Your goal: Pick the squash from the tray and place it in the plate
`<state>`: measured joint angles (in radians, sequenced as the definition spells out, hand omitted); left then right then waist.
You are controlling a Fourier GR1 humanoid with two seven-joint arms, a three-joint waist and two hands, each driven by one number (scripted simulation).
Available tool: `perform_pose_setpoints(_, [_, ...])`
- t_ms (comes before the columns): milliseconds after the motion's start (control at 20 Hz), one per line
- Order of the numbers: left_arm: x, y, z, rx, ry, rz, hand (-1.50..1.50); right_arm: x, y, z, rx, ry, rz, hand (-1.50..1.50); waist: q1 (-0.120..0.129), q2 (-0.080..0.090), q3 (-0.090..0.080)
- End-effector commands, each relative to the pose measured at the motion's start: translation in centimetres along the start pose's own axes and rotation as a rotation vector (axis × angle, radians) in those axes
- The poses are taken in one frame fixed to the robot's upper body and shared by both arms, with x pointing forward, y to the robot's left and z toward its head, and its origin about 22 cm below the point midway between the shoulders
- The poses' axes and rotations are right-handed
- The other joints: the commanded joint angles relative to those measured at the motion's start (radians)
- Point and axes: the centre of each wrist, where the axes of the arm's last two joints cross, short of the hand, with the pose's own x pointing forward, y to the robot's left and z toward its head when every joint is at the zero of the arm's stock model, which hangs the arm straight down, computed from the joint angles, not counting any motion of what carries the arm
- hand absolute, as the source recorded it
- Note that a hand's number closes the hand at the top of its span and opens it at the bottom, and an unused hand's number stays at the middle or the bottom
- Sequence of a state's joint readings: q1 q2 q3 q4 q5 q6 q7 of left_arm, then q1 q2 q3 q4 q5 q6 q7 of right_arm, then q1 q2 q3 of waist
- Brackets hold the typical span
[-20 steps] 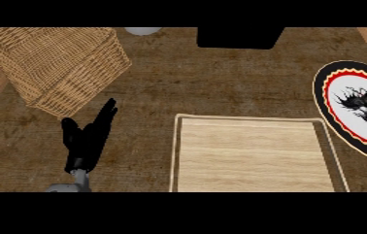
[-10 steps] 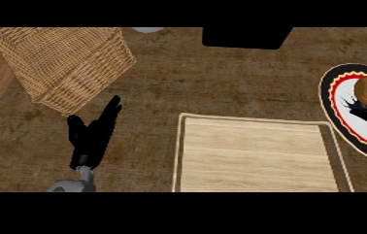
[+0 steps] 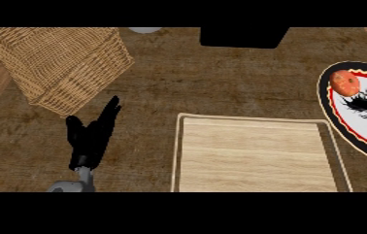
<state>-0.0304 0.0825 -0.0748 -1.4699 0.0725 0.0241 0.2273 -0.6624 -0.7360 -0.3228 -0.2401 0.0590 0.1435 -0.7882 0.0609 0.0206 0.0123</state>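
Squash (image 3: pixel 345 83): an orange, rounded object lies on the plate (image 3: pixel 327 102) at the right edge of the head view, on the upper part of the plate's white face, just inside the black rim. Identification as the squash is a judgement from colour and shape; the plate is cut off by the frame edge, so only part of it shows.

Tray (image 3: pixel 251 155): the pale wooden tray sits at the lower centre-right of the surface (image 3: pixel 215 82). Nothing is visible in the part of it that shows. Its right rim lies close beside the plate; contact between the two cannot be determined.

Left hand (image 3: pixel 91 137): positioned at the lower left, left of the tray and apart from it, below the wicker basket (image 3: pixel 64 63). The fingers are straight and point up and slightly right; the hand holds nothing. It appears to be at rest.

Right hand: not visible in this view; its state cannot be told.

Task status (judgement): with the squash on the plate and none on the tray, the placement appears complete.

Risks from this state:
- The squash is rounded and lies near the plate's rim. A nudge from an arm out of view could roll it off onto the surface.
- The plate is partly out of frame, so the squash's settled position cannot be fully confirmed.
- A sideways sweep of the left hand could strike the basket or the tray's left rim.
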Motion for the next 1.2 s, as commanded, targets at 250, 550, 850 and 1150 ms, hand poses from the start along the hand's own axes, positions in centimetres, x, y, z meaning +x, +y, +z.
perform_pose_setpoints(250, [-1.2, -0.5, -0.4, 0.025, 0.065, 0.013, 0.00, 0.5, -7.1, 2.5, 0.028, 0.040, -0.213, -1.50, -0.026, 0.002, -0.005])
perform_pose_setpoints(550, [-2.0, 0.2, 0.8, 0.018, 0.063, 0.030, 0.00, 0.1, -10.7, 5.8, 0.183, 0.048, -0.256, -1.50, -0.035, -0.001, -0.002])
perform_pose_setpoints(850, [-1.6, 1.3, 1.0, 0.033, 0.067, 0.017, 0.00, 0.8, -13.4, 7.6, 0.240, 0.033, -0.197, -1.50, -0.048, -0.006, -0.002])
perform_pose_setpoints(1150, [-1.4, 1.2, 1.5, 0.052, 0.055, 0.022, 0.00, 0.0, -14.4, 10.4, 0.263, 0.053, -0.119, -1.50, -0.053, -0.011, -0.001])
